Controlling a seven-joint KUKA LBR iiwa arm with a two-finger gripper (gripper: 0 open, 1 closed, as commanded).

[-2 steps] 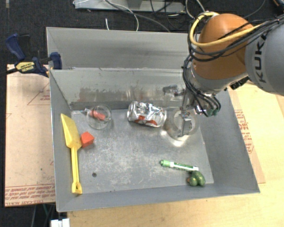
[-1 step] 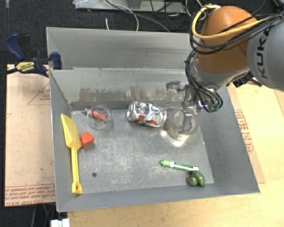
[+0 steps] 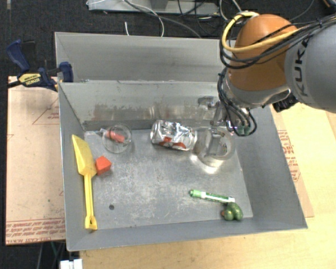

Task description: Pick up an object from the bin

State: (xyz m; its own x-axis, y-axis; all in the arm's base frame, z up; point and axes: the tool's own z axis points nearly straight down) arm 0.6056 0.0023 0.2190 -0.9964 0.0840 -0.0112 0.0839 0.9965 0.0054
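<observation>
Several loose things lie in the grey metal bin (image 3: 157, 186) as the arm's gripper (image 3: 216, 131) hangs at its back right, over what looks like a clear plastic cup (image 3: 213, 153) just beside a crushed silver can (image 3: 172, 135); how wide the gripper stands, or whether it grips anything, cannot be told

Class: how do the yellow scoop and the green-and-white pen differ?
The yellow scoop is much longer than the green-and-white pen. The scoop lies along the left wall; the pen lies crosswise near the front right. The scoop is one colour, the pen two. Both lie flat on the bin floor.
</observation>
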